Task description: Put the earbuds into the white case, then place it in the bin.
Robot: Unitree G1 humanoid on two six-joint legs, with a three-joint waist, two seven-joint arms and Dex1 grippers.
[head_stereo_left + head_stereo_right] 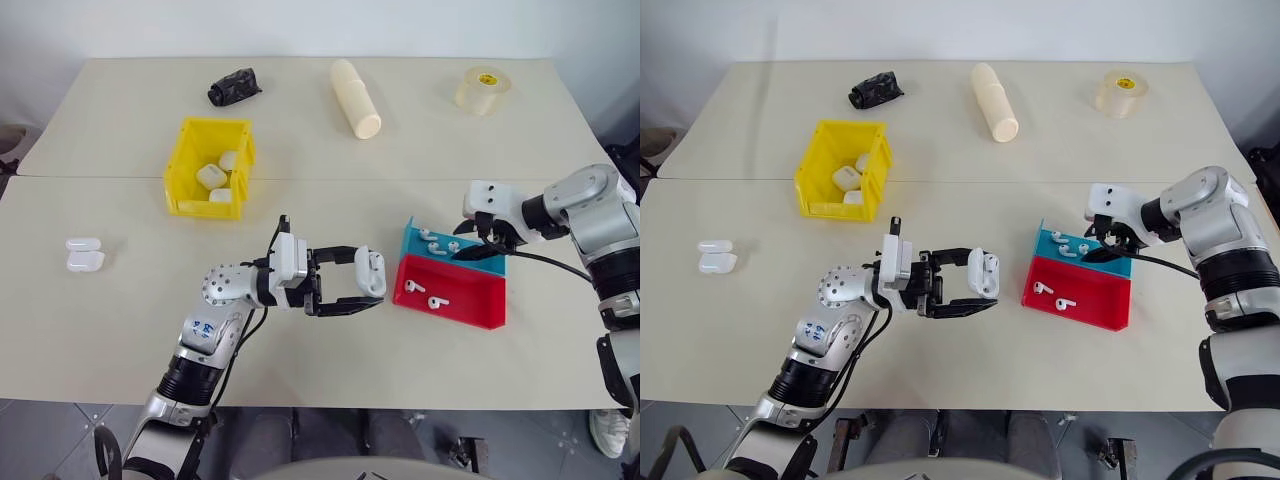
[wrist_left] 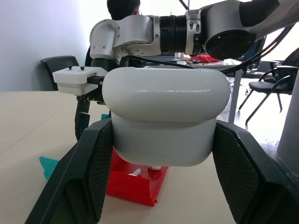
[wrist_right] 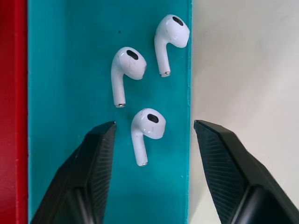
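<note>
My left gripper (image 1: 365, 280) is shut on the white case (image 1: 371, 268), holding it level above the table's front middle; its fingers (image 2: 88, 172) clamp both sides of the case (image 2: 166, 121). To the right, my right gripper (image 1: 470, 250) points down into the blue tray (image 1: 492, 266). It is open (image 3: 154, 127), its fingers on either side of one earbud (image 3: 150, 122) without touching it. Two more earbuds (image 3: 126, 65) lie just beyond on the blue tray floor (image 3: 65, 70). The yellow bin (image 1: 184, 165) stands at the back left with several white cases inside.
A red tray (image 1: 470, 305) holding two earbuds (image 1: 415, 288) adjoins the blue one. One open white case lies at the far left. A black bundle (image 1: 234, 87), a cream cylinder (image 1: 356, 98) and a tape roll (image 1: 483, 90) sit along the back.
</note>
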